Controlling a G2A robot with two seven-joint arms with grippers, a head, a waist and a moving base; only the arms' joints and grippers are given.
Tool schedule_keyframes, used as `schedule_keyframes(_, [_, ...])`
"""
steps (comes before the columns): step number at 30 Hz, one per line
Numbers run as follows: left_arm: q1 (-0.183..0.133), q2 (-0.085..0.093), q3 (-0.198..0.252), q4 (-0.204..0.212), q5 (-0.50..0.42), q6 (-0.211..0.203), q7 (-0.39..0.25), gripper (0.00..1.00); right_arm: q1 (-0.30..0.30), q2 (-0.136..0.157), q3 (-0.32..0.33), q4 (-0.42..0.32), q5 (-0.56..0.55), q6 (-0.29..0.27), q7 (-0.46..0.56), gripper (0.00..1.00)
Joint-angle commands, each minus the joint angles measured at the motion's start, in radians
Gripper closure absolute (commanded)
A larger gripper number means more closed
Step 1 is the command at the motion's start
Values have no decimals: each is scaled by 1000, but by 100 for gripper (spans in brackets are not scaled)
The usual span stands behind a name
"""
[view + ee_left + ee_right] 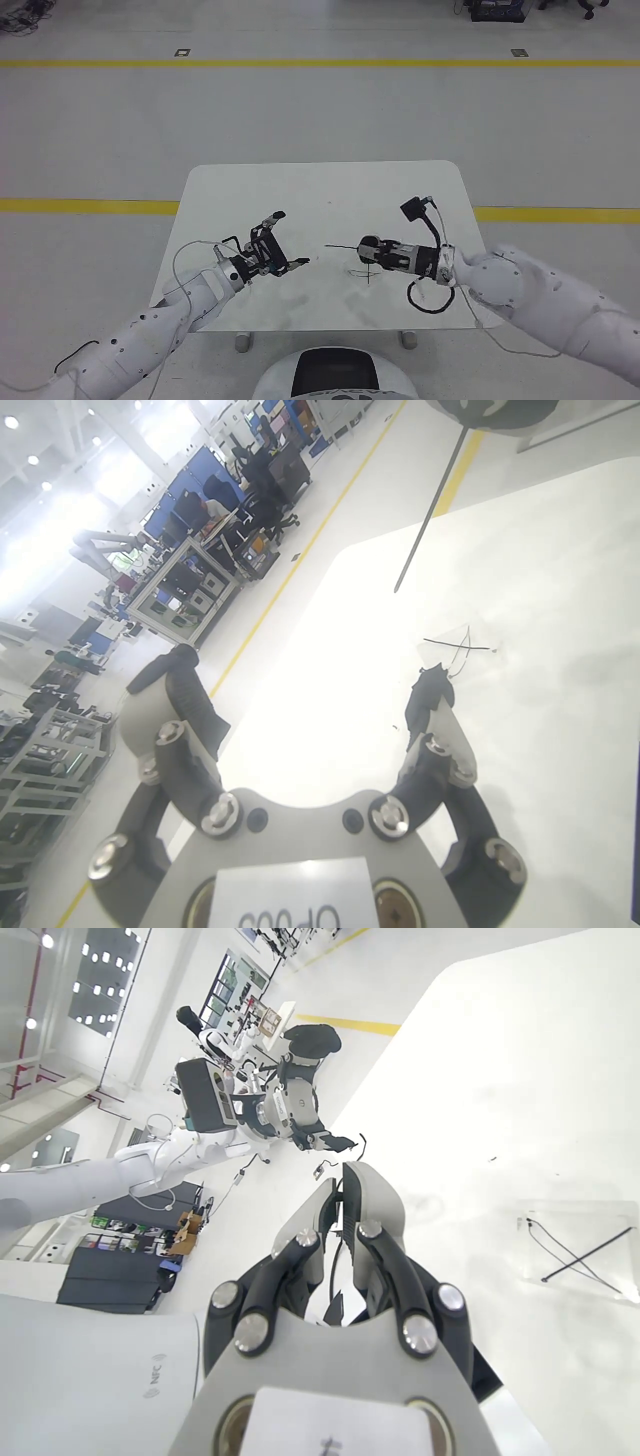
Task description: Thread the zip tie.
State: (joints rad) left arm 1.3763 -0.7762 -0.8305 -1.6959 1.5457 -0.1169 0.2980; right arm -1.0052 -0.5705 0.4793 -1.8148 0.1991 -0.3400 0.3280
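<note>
**Black zip tie held between two arms**

One black zip tie (340, 246) juts leftward from the right end effector (362, 246), whose fingers are pinched together on it above the white surface (320, 190). The left end effector (291, 238), spread wide and holding nothing, faces the tie's free tip from nearby. Two thin black strands (576, 1261) lie crossed on a clear patch, just on the near side of the right end effector.

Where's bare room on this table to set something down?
The right pincer holds a thin black zip tie toward the open left pincer, by crossed spare ties in clear plastic: crowded near middle. Bare: the far half of the white rounded table, beyond both pincers.
</note>
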Motion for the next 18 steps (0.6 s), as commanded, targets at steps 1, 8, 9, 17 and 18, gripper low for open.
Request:
schedule_keyframes(1, [0, 0, 0, 0, 0, 0, 0, 0, -27, -8, 42, 2, 7, 0, 38, 100])
schedule_keyframes(8, [0, 0, 0, 0, 0, 0, 0, 0, -143, -49, 230, 14, 89, 0, 221, 100])
schedule_keyframes(9, [0, 0, 0, 0, 0, 0, 0, 0, -160, -57, 259, 18, 104, 0, 251, 100])
schedule_keyframes(17, [0, 0, 0, 0, 0, 0, 0, 0, -304, -162, 549, 108, 281, 0, 635, 100])
schedule_keyframes(18, [0, 0, 0, 0, 0, 0, 0, 0, -318, -179, 581, 121, 298, 0, 681, 100])
